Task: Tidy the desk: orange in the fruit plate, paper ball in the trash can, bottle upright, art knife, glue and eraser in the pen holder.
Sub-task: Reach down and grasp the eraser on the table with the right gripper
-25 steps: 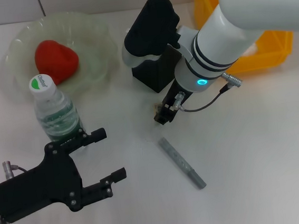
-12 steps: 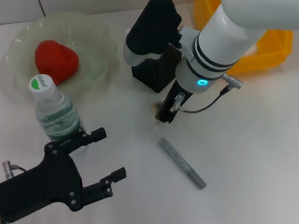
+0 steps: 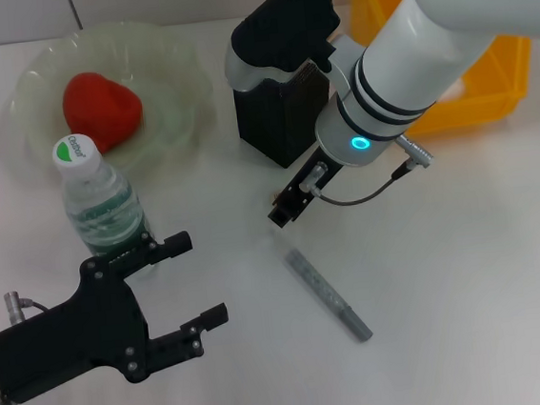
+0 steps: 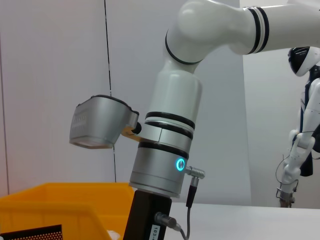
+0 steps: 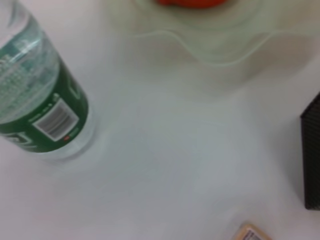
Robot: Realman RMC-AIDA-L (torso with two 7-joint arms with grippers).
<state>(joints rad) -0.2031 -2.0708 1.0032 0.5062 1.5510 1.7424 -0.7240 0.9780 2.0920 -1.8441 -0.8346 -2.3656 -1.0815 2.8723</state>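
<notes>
My right gripper [image 3: 285,209] hangs just above the table in front of the black pen holder [image 3: 277,125], partly open beside a small tan eraser [image 3: 274,200]. The eraser also shows in the right wrist view [image 5: 250,233]. The grey art knife [image 3: 329,294] lies flat on the table just nearer than that gripper. The orange [image 3: 100,106] sits in the clear fruit plate [image 3: 166,69]. The bottle [image 3: 97,195] stands upright with its white cap on. My left gripper [image 3: 187,287] is open and empty, low at the near left, close to the bottle. Glue is out of view; the paper ball shows partly in the yellow trash can.
The yellow trash can [image 3: 475,97] stands at the far right behind my right arm; it also shows in the left wrist view [image 4: 50,205]. The right wrist view shows the bottle [image 5: 35,100], the plate's rim [image 5: 220,45] and a corner of the pen holder [image 5: 312,150].
My right gripper has risen and shifted slightly left from the spot in front of the pen holder. The left arm has not moved.
</notes>
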